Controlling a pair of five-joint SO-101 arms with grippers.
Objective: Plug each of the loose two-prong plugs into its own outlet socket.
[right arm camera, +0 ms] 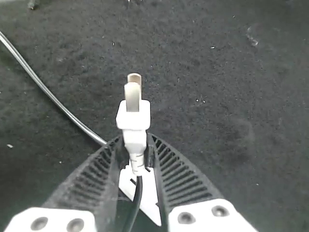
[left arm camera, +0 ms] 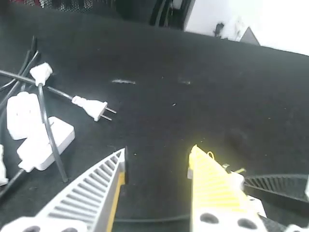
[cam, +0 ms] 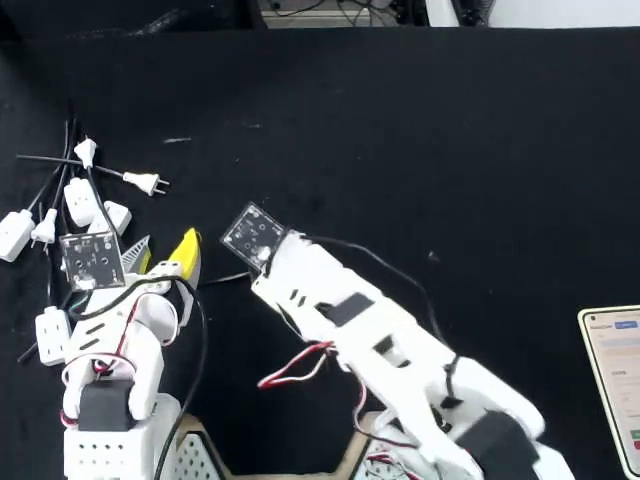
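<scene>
A loose white two-prong plug lies on the black table at the left, its prongs toward the middle; in the left wrist view this plug lies beyond my fingertips. White outlet sockets on black cords cluster at the left edge, and two of these sockets lie near the plug. My left gripper stands open with nothing in it, short of the plug; its fingers are about half open. My right gripper is shut on another white plug, prongs pointing away from it, over bare table near the middle.
More white plugs and black cords tangle at the far left. Another socket block lies beside the left arm's base. A phone rests at the right edge. A black cable runs across the mat near the held plug.
</scene>
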